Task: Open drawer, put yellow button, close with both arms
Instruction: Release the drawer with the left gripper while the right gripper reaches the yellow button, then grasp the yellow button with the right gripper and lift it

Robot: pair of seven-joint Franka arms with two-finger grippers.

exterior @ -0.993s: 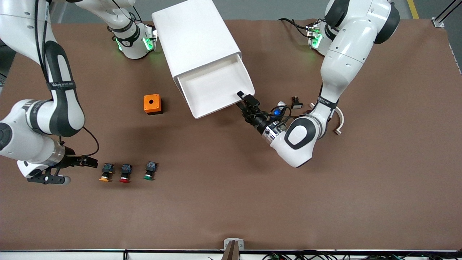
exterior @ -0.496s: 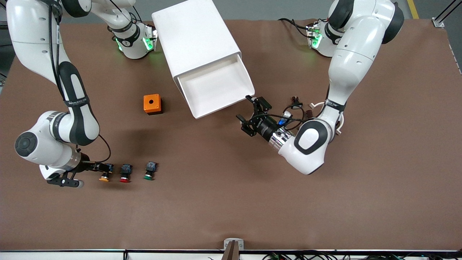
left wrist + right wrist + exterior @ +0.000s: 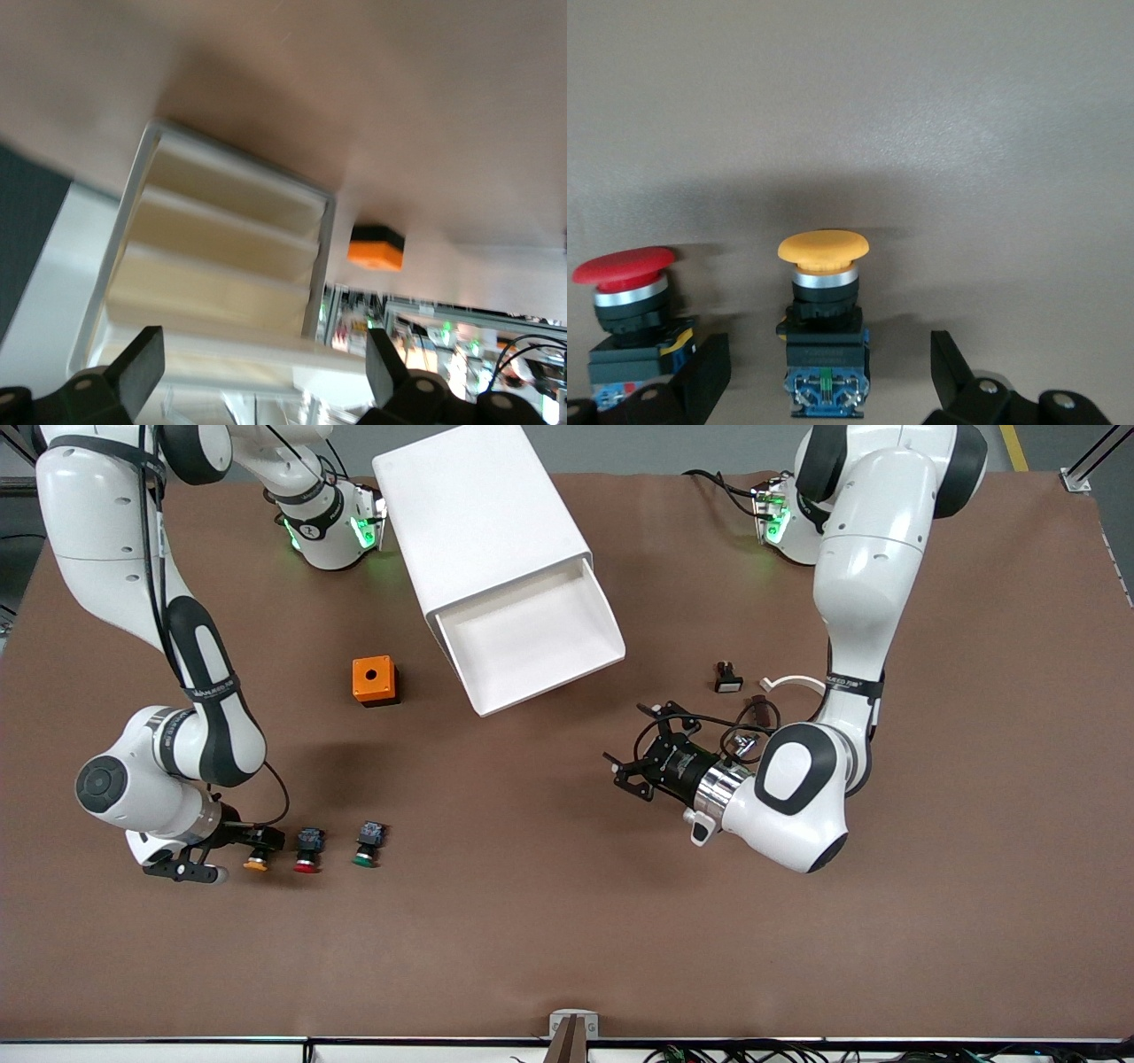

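Right wrist view: straddling yellow button [image 3: 823,257] with right gripper [image 3: 824,376], jaws spread, nothing clasped; needing square closure on black body.

Red-capped button [image 3: 624,267] crowding just beside; green-capped button [image 3: 366,844] next along.

Drawer [image 3: 532,642] standing pulled out; left gripper [image 3: 640,751] hanging released over bare table, still turning away.

Desk surface [image 3: 567,921]: matte brown covering, plain and even, filling nearly the whole frame.
Desk front edge: a white rail [image 3: 159,1051] runs along the bottom of the frame, with a small grey bracket [image 3: 573,1025] at bottom centre.
Cables [image 3: 753,1055]: dark bundles lie along the bottom edge, lower right of the frame.
Floor [image 3: 1045,447]: grey, seen in the upper right corner, crossed by a yellow line [image 3: 1013,446].
Frame post [image 3: 1088,465]: a metal strut stands at the desk's upper right corner.
Light: soft and even, casting faint shadows on the brown surface.
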